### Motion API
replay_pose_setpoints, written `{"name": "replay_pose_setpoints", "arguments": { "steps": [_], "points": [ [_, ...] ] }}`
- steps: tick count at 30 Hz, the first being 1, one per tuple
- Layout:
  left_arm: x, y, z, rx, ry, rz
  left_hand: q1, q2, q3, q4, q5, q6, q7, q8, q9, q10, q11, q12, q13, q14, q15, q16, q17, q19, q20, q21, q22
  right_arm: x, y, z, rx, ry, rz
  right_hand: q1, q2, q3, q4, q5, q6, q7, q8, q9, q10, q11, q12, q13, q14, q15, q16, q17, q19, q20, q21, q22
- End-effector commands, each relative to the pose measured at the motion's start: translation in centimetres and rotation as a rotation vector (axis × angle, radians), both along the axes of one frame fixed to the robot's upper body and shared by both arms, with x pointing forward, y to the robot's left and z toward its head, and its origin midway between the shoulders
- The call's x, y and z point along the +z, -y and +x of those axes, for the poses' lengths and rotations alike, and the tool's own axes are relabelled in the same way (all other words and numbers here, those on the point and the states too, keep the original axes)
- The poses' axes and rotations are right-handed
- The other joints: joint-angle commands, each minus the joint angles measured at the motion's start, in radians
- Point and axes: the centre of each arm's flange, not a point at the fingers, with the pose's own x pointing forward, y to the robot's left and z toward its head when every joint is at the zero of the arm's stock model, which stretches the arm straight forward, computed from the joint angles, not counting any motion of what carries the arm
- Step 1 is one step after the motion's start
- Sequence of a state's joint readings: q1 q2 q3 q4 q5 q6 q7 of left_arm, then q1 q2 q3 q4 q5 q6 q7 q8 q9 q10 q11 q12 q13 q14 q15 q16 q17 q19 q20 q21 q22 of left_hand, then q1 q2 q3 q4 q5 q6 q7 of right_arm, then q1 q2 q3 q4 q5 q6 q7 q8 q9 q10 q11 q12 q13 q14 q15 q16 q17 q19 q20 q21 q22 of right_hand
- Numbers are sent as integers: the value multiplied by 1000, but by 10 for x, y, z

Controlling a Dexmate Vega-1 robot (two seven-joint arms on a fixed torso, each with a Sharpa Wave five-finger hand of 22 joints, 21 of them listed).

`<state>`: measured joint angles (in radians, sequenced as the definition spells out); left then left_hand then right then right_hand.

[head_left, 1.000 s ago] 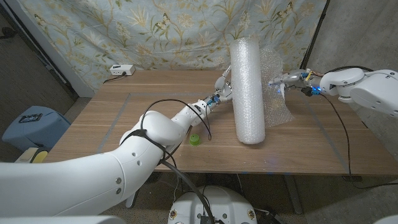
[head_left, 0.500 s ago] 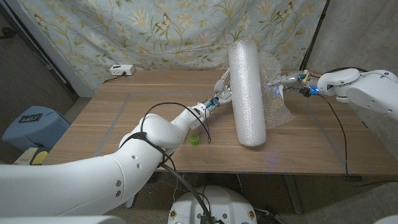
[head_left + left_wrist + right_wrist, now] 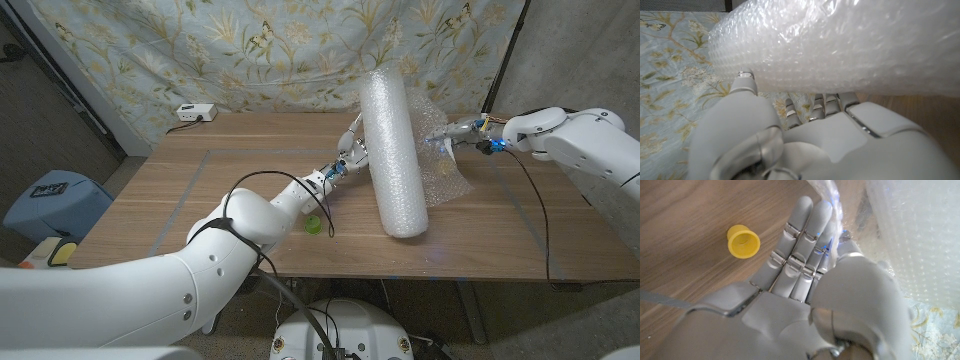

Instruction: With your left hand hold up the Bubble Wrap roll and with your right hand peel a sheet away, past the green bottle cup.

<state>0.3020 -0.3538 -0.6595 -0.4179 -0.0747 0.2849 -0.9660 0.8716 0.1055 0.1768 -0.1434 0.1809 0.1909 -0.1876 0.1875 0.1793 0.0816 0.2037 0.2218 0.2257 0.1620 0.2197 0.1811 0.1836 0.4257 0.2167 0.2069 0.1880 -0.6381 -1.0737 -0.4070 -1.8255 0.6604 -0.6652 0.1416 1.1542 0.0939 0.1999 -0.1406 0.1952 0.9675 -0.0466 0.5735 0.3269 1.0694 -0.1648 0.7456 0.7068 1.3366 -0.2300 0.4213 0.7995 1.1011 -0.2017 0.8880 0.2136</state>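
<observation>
The Bubble Wrap roll (image 3: 392, 150) is standing on end right of centre in the head view, leaning toward the upper left, its base resting on the wooden table (image 3: 200, 180). The left hand (image 3: 352, 143) is pressing against the roll's left side; the left wrist view shows its fingers (image 3: 746, 84) reaching up under the roll (image 3: 840, 45), propping it. A loose sheet (image 3: 440, 160) is hanging off the roll's right side, and the right hand (image 3: 447, 133) is pinching its edge; the right wrist view is showing thumb and fingers (image 3: 810, 235) closed on the film (image 3: 920, 235), plus a yellow cup (image 3: 743, 241) on the wood. The green bottle cup (image 3: 315, 226) is sitting lower left of the roll, beside the left arm's black cable (image 3: 270, 175).
</observation>
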Motion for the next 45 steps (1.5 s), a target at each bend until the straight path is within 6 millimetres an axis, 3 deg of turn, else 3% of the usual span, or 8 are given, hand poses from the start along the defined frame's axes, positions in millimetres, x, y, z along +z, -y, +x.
{"name": "replay_pose_setpoints", "arguments": {
  "steps": [1, 6, 8, 45],
  "points": [
    [-6, -8, 0, -7, -2, -27, 0, 10, 4, 4, -3, -8, -2, -1, 3, -7, 7, 1, 3, -8, 4, 3, 4, -8, -1, -2, 4, 2, -4, 12, 0, -23, -13, 14, -1, -3, -1, 5, 0, -2, 6, 2, 4, -6, -2, 1, 14, 0, -3, 3, -4, -15, 7, 1],
    [-7, -8, 0, -3, -7, -23, -1, 11, 4, 4, -3, -9, -1, -1, 3, -7, 7, 1, 3, -8, 4, 3, 4, -9, -1, -2, 4, 1, -3, 13, -4, -25, -7, 15, 0, -4, -1, 5, -1, -3, 6, 2, 2, -6, -1, 5, 16, 0, -3, 6, -6, -15, 10, 0],
    [-7, -7, 0, -5, -9, -28, -1, 8, 3, 2, -3, 5, -21, 4, 3, -4, -1, 3, 3, -10, 3, 3, 3, -9, -2, 0, 4, 0, -2, 13, -4, -23, -9, 15, 0, -5, -2, 5, -1, -2, 7, 2, 3, -7, -2, 4, 17, 0, -3, 7, -7, -15, 13, 0],
    [-18, -12, 1, -9, -46, -60, -20, 26, 12, 8, -1, -8, -19, 0, 3, -16, 7, 7, 1, -16, 4, 7, 4, -26, -1, 6, 5, 4, 24, 7, -91, -34, 14, 21, 3, -14, -2, 6, -2, -2, 10, 2, 6, -7, -10, 8, 20, 0, -18, 16, -27, -15, 50, -6]
  ]
}}
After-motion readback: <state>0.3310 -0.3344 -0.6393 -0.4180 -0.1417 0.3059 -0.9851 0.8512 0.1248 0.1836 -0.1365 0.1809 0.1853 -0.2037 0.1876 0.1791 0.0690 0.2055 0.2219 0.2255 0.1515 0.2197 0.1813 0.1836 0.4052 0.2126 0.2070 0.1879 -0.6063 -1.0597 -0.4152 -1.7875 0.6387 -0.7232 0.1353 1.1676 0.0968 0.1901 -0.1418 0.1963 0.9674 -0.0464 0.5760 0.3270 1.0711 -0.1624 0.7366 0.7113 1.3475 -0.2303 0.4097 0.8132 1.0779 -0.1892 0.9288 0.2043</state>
